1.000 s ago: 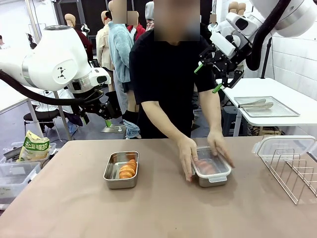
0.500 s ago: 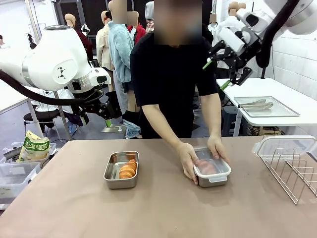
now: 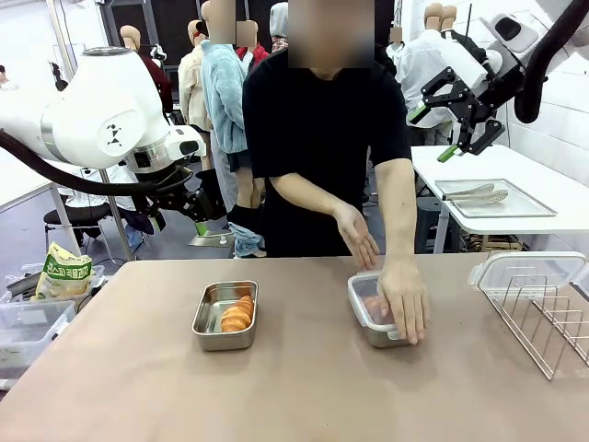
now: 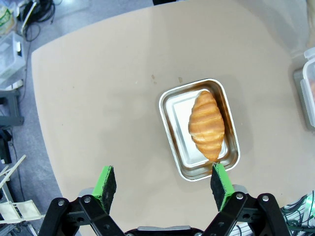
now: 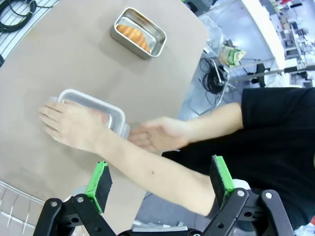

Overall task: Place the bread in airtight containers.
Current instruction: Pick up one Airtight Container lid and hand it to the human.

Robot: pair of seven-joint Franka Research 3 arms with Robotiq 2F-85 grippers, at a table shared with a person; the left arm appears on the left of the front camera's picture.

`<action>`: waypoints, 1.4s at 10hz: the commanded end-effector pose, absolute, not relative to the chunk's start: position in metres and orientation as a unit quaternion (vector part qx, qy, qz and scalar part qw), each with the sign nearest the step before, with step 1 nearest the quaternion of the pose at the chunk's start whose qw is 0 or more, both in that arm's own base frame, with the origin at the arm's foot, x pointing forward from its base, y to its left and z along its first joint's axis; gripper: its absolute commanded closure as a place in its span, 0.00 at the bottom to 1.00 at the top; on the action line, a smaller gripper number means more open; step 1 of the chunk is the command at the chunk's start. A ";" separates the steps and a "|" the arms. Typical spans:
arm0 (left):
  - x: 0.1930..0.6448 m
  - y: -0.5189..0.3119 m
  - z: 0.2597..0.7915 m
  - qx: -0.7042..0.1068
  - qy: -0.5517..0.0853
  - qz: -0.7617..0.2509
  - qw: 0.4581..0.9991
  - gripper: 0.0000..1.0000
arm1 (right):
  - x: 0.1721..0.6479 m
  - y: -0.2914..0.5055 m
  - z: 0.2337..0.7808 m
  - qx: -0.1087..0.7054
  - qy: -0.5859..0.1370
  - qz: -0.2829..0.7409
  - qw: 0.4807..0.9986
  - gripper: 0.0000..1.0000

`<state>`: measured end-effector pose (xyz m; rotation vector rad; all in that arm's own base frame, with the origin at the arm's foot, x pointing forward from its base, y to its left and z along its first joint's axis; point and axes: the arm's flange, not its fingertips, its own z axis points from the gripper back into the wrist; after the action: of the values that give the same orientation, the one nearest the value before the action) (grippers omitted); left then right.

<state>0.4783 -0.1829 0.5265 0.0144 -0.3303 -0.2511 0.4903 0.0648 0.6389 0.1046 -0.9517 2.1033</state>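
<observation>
The right tin (image 3: 368, 333) has its bread (image 3: 373, 308) under a clear lid (image 3: 363, 293), and the person's hand (image 3: 403, 299) rests on it. You have yet to cover the left tin (image 3: 207, 322), which holds a croissant (image 3: 237, 315). The left gripper (image 4: 162, 179) and the right gripper (image 5: 160, 169) hang above the surface (image 3: 294, 387), fingers wide and empty.

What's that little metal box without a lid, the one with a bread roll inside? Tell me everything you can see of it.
The open tin is a small rectangular box of shiny, steel-looking metal with rounded corners and a rolled rim. It has no lid and sits flat on the brown table. One golden-orange ridged roll lies lengthwise inside, toward one long side, leaving bare metal floor beside it. Nothing else touches it.
</observation>
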 end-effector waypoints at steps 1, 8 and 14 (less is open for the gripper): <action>0.478 -0.181 0.528 0.008 -0.164 -0.124 0.979 0.00 | 0.486 0.054 0.629 0.021 -0.359 0.814 0.455 0.00; 0.478 -0.181 0.528 0.008 -0.164 -0.124 0.979 0.00 | 0.477 -0.085 0.553 -0.034 -0.251 0.699 0.669 0.00; 0.478 -0.181 0.528 0.008 -0.164 -0.124 0.979 0.00 | 0.496 -0.103 0.511 -0.031 -0.142 0.703 0.696 0.00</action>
<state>0.4783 -0.1828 0.5266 0.0144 -0.3305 -0.2509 0.4935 -0.1089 0.5037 -0.0662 -0.3754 1.5682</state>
